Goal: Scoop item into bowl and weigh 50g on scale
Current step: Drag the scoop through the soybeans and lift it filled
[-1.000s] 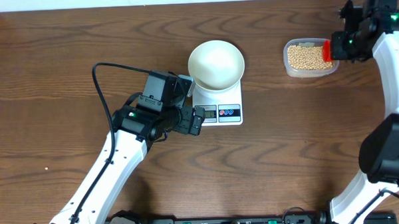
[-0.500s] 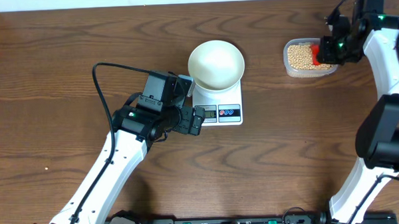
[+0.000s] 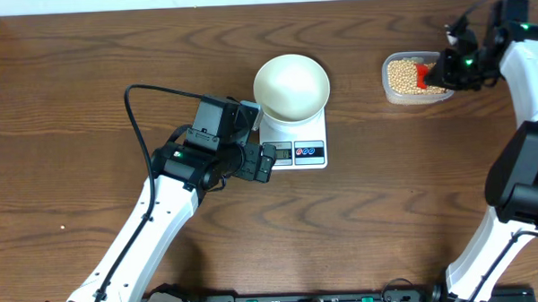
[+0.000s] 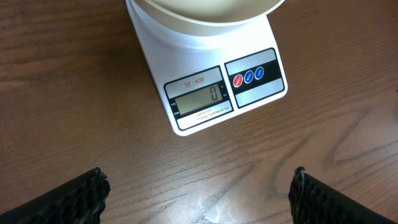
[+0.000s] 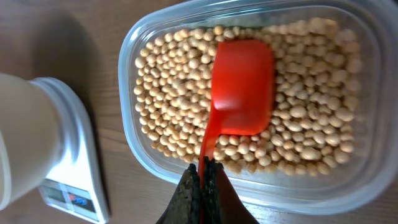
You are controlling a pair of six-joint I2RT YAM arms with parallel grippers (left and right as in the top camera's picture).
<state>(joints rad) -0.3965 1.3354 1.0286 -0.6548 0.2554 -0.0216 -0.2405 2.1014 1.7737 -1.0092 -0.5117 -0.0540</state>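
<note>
The white bowl (image 3: 291, 86) stands empty on the white scale (image 3: 305, 141), whose display (image 4: 199, 101) shows 0. Tan beans (image 5: 168, 87) fill a clear tub (image 3: 416, 78) at the far right. My right gripper (image 5: 203, 171) is shut on the handle of a red scoop (image 5: 242, 87), whose cup rests upside down on the beans, as the overhead view also shows around the right gripper (image 3: 438, 71). My left gripper (image 4: 198, 193) stands open over bare wood just in front of the scale, nothing between its fingers.
The left arm (image 3: 164, 217) stretches from the front edge toward the scale, with a black cable (image 3: 135, 120) looping behind it. The right arm (image 3: 529, 160) runs along the table's right edge. A pale wall strip borders the table's far edge.
The right gripper has swung the red scoop leftward from the tub's right rim to over the beans. The left arm, bowl and scale have not moved.
</note>
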